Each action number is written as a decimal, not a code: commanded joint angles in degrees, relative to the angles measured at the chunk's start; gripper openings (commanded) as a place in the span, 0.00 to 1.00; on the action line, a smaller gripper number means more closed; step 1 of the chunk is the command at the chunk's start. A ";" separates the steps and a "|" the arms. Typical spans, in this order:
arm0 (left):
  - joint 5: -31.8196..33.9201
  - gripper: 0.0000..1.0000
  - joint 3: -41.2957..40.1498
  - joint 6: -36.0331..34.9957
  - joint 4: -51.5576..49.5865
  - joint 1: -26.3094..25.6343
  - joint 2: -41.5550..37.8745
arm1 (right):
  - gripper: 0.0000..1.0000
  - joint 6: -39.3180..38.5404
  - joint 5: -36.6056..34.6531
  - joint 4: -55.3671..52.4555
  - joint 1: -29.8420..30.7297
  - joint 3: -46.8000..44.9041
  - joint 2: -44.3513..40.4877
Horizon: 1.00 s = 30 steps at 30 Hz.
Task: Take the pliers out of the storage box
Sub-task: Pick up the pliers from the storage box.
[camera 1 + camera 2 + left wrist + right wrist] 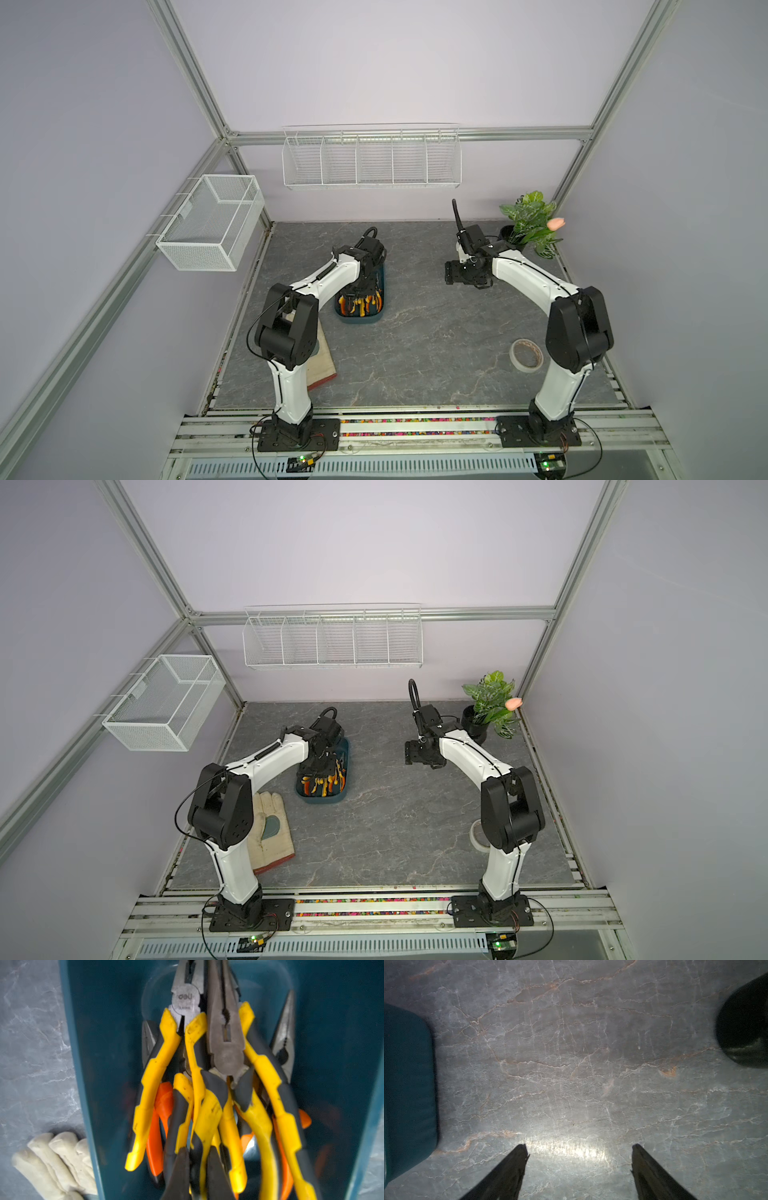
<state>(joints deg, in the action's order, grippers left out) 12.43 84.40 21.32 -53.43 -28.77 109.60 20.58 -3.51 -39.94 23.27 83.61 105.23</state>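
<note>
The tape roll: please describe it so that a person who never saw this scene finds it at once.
On the grey marbled table, look at the right arm near the front edge. Beside its black elbow lies the tape roll, flat on the surface. It is the only pale ring there.

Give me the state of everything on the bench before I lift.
storage box: upright on the table
pliers: piled in the storage box, none out
left gripper: shut on a yellow pliers handle, inside the box
right gripper: open, empty, over bare table
glove: flat beside the box
tape roll: flat on the table
plant: upright
wire basket: hanging, empty
wire rack: hanging, empty
</note>
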 commanded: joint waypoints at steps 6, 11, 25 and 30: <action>-1.79 0.00 0.24 -0.62 -2.01 -0.36 -1.79 | 0.81 -0.36 0.59 0.42 -0.50 -1.18 -2.68; -2.89 0.00 -1.46 -1.65 -1.44 -0.37 -8.35 | 0.82 -0.62 3.29 2.27 -0.50 -2.29 -5.81; -16.12 0.00 -16.15 -1.66 10.76 -0.36 -28.70 | 0.81 7.24 42.32 26.35 0.11 -9.69 -11.07; -12.60 0.00 -19.18 -0.81 11.90 -1.25 -29.72 | 0.80 3.63 28.70 6.33 4.03 2.67 -7.25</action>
<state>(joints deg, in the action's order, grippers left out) -1.39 66.24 19.44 -44.91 -29.15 81.25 25.26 29.71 -25.15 24.86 80.12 96.18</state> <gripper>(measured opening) 0.129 0.801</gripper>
